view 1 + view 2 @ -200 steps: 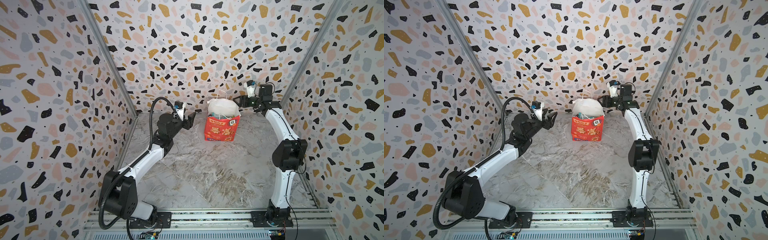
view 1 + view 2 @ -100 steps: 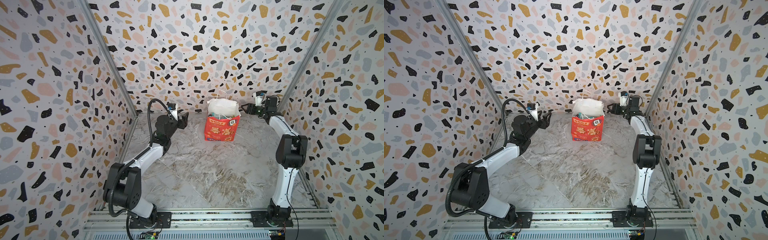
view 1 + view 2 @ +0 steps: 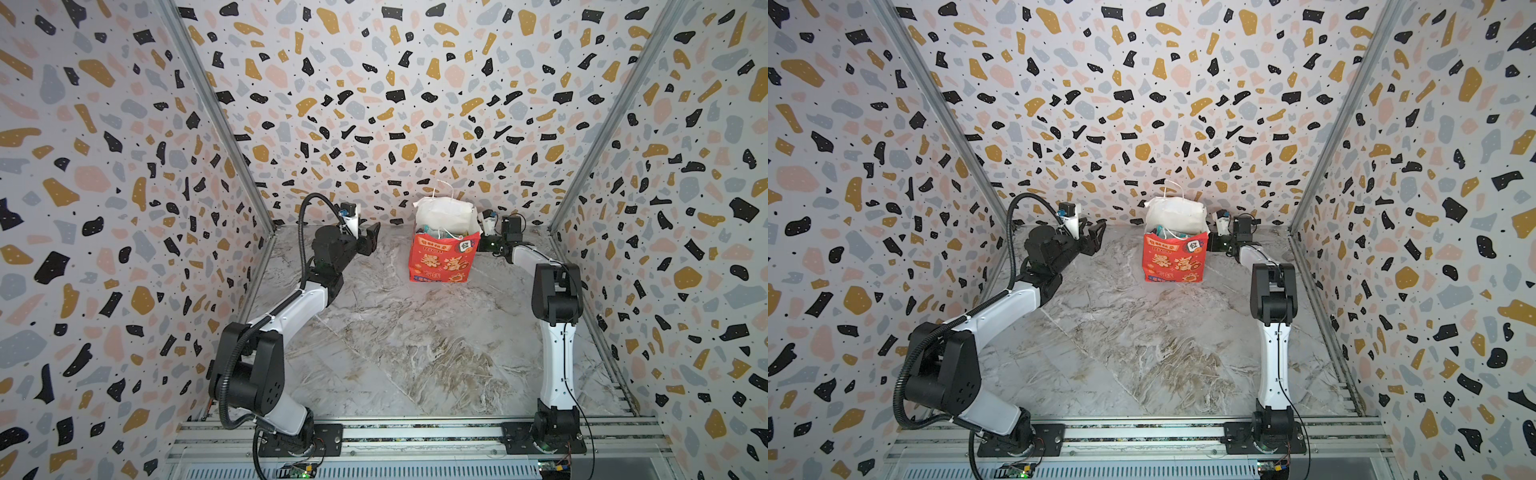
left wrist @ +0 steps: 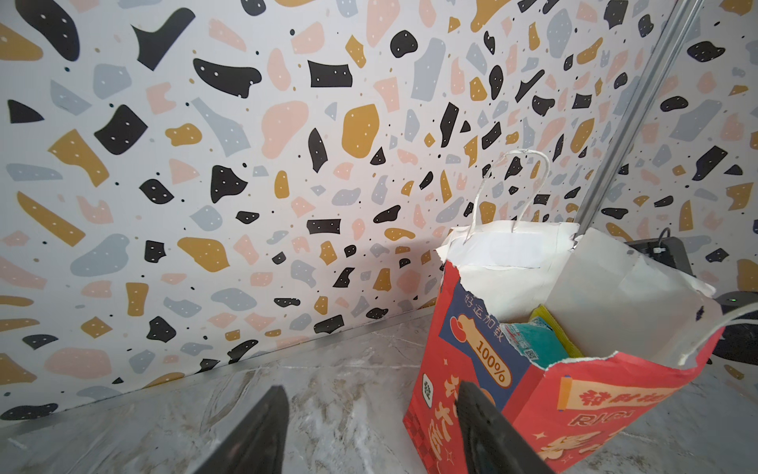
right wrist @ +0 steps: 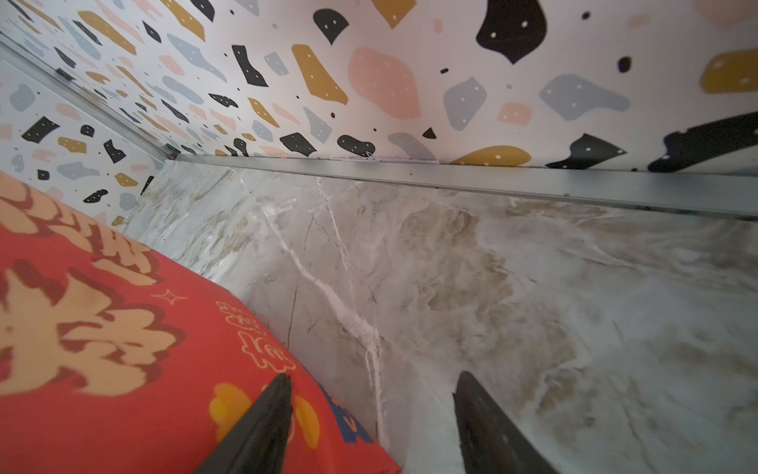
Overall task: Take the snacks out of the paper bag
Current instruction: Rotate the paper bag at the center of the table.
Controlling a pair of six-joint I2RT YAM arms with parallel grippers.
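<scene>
Inside paper bag (image 3: 442, 259), only teal and yellow snacks (image 4: 533, 336) visible (interior mostly hidden). Spread and empty: left gripper (image 4: 369, 388), right gripper (image 5: 372, 374), both cropped.

Marble-pattern tabletop (image 3: 415, 353), grey-white with beige veining, is enclosed on three sides by terrazzo-print walls (image 3: 395, 124). A red paper bag (image 3: 440, 262) is set upright directly on it, mouth open, toward the rear and slightly right of centre. A strip of bare surface is seen between bag and back wall in the right wrist view.
</scene>
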